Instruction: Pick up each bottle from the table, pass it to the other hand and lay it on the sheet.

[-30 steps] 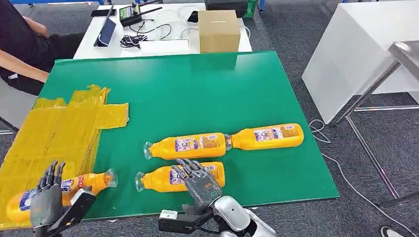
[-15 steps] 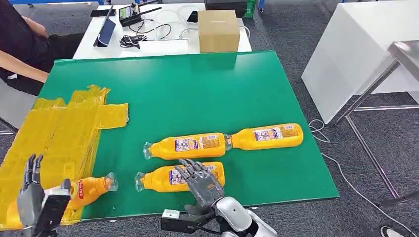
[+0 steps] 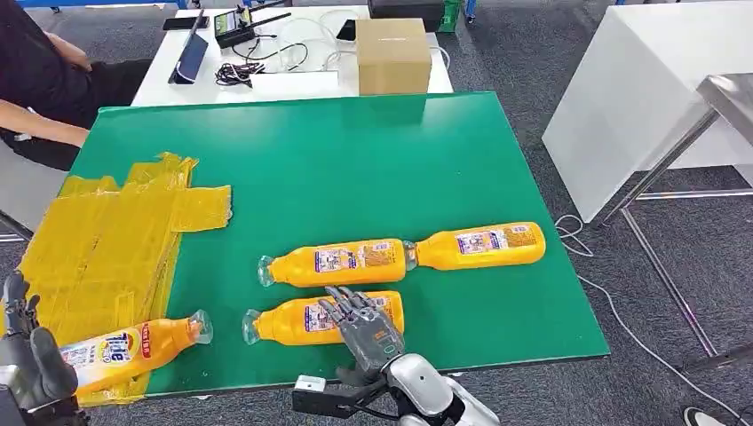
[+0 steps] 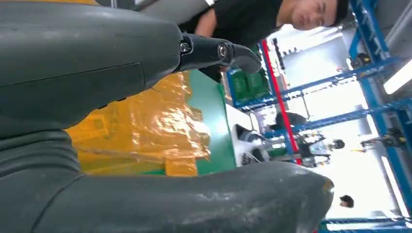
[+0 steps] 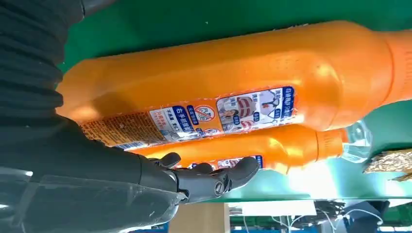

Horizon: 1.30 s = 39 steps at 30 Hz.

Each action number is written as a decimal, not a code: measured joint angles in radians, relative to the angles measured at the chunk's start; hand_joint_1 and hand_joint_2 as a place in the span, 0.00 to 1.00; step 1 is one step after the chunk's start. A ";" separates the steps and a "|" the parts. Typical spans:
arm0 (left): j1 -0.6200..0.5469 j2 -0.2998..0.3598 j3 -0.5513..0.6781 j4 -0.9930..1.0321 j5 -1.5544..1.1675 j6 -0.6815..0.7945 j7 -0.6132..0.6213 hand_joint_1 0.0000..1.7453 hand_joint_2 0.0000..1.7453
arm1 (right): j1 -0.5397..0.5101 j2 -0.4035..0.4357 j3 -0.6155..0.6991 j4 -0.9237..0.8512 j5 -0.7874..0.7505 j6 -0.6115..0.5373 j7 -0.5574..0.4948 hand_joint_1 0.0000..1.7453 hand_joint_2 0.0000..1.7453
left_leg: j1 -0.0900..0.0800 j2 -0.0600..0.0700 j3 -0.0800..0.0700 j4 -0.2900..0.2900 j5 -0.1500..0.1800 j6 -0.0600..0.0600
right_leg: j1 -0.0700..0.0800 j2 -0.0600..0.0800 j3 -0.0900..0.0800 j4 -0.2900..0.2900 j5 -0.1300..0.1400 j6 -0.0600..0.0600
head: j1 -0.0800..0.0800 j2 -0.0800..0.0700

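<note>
Glossy orange plastic bottle (image 3: 320, 320) lies under the right hand (image 3: 366, 329).

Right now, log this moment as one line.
left hand: open, beside sheeted bottle | right hand: open over nearest bottle | two bottles behind

High head view, close wrist views

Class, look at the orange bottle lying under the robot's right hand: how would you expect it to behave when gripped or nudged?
The orange bottle lies on its side on the green table, so a nudge would probably roll it. Its glossy plastic looks smooth, so it may slip under the right hand. It appears full, hence likely fairly heavy.
</note>
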 measured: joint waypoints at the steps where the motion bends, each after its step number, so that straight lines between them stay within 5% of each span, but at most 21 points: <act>1: 0.003 -0.003 0.001 -0.010 0.004 -0.004 0.001 0.00 0.00 | -0.001 0.000 0.000 0.003 0.000 0.000 0.000 0.00 1.00 | 0.000 0.000 0.000 0.000 0.000 0.000 | 0.000 0.000 0.000 0.000 0.000 0.000 | 0.000 0.000; 17: 0.041 -0.039 -0.035 -0.105 0.028 -0.041 0.007 0.00 0.00 | -0.032 0.034 -0.019 0.044 0.066 -0.007 0.061 0.00 1.00 | 0.000 0.000 0.000 0.000 0.000 0.000 | 0.000 0.000 0.000 0.000 0.000 0.000 | 0.000 0.000; 30: 0.040 -0.042 -0.048 -0.143 0.059 -0.033 0.034 0.00 0.00 | -0.095 0.061 -0.009 0.120 0.085 0.164 0.145 0.00 1.00 | 0.000 0.000 0.001 0.000 0.000 0.000 | 0.000 0.000 0.001 0.000 0.000 0.000 | 0.000 0.000; 31: 0.040 -0.042 -0.048 -0.143 0.059 -0.032 0.035 0.00 0.00 | -0.098 0.064 -0.008 0.125 0.086 0.166 0.146 0.80 1.00 | 0.000 0.000 0.001 0.000 0.000 0.000 | 0.000 0.000 0.001 0.000 0.000 0.000 | 0.000 0.000; 32: 0.040 -0.042 -0.048 -0.143 0.060 -0.030 0.035 0.00 0.00 | -0.101 0.065 -0.006 0.129 0.088 0.170 0.148 0.98 1.00 | 0.000 0.000 0.001 0.000 0.000 0.000 | 0.000 0.000 0.001 0.000 0.000 0.000 | 0.000 0.000; 39: 0.039 -0.039 -0.050 -0.143 0.071 -0.018 0.035 0.00 0.00 | -0.157 0.064 0.040 0.189 0.059 0.282 0.132 1.00 1.00 | 0.000 0.001 0.006 0.000 0.000 0.000 | 0.000 0.000 0.003 0.000 0.000 0.000 | 0.000 0.000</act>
